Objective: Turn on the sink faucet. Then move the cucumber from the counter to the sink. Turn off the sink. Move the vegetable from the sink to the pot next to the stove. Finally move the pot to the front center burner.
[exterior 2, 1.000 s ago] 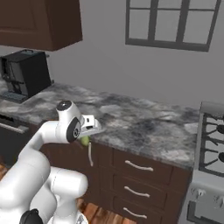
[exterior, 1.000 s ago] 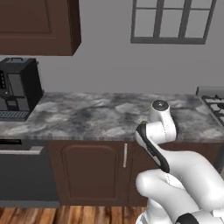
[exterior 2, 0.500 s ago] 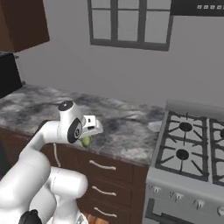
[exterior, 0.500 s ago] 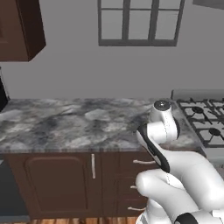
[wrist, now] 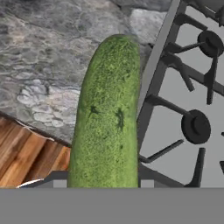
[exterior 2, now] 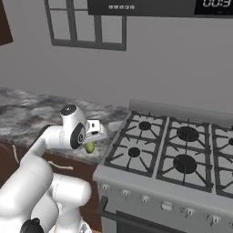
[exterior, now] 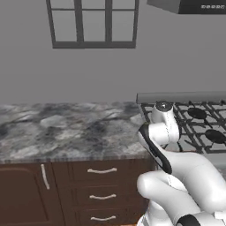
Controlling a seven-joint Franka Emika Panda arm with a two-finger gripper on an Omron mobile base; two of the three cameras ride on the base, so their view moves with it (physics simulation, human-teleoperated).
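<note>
A rendered home kitchen: marbled grey stone counter [exterior: 66,128] over dark brown cabinets [exterior: 88,194], silver gas stove [exterior 2: 173,154] with black grates and silver knobs, paned window [exterior: 92,24], range hood [exterior 2: 154,7] overhead, wooden floor [wrist: 30,153].

- White, glossy, rounded arm [exterior: 185,176] segments, bulbous at the joints.
- Black band along one link.
- Round grey cap on the top joint [exterior 2: 68,110].

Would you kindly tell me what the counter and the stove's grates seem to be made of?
The counter looks like polished stone, perhaps marble or granite: dark grey with pale, cloudy veins. The grates look like matte black cast iron, thick dark bars over a smooth silver stove top, probably steel.
</note>
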